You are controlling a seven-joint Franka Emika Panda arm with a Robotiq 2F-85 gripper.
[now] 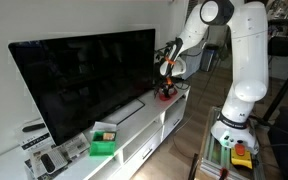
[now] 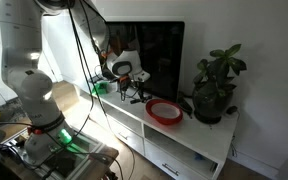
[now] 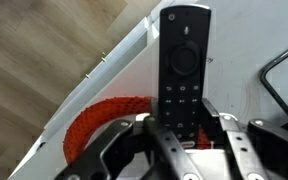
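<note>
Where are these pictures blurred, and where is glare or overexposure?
Wrist view: the remote is fairly sharp, the gripper close to the lens is soft. In an exterior view the TV screen shows pale reflections; in an exterior view the wall beside it is washed out.

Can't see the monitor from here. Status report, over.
Gripper shut on black remote. Remote held over white cabinet. Red bowl close by on the cabinet, TV alongside.

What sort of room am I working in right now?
Probably a living room or lounge corner: a large flat television stands on a low white media cabinet, a potted plant sits at one end, and the tool grips a black TV remote.
</note>
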